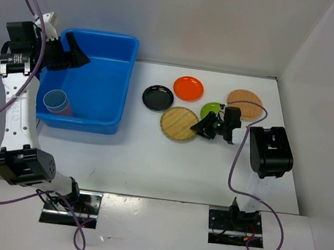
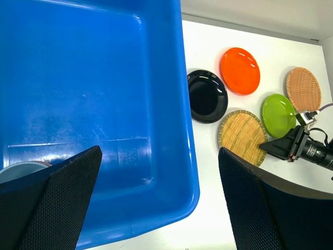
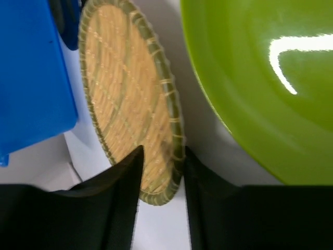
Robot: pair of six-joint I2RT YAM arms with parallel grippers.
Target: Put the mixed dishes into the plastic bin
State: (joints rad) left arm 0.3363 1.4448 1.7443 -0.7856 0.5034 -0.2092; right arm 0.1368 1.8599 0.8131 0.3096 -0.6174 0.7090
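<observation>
The blue plastic bin (image 1: 126, 85) stands at the far left and fills the left half of the left wrist view (image 2: 183, 125). A bluish cup (image 1: 57, 102) lies inside it; I cannot make out the pink cup. My left gripper (image 1: 78, 51) hangs open and empty over the bin (image 2: 159, 151). On the table lie a black plate (image 1: 158, 97), an orange plate (image 1: 188, 88), a lime green plate (image 1: 209, 110) and two tan woven plates (image 1: 178, 124) (image 1: 246, 102). My right gripper (image 1: 202, 130) is closing on the right rim of the nearer woven plate (image 3: 130, 94), one finger on each side of the rim (image 3: 161, 153).
The lime green plate (image 3: 260, 83) lies right beside the nearer woven plate. The bin's corner (image 3: 31, 78) shows beyond the woven plate in the right wrist view. White walls enclose the table at the back and on both sides. A purple cable (image 1: 233, 165) loops near the right arm.
</observation>
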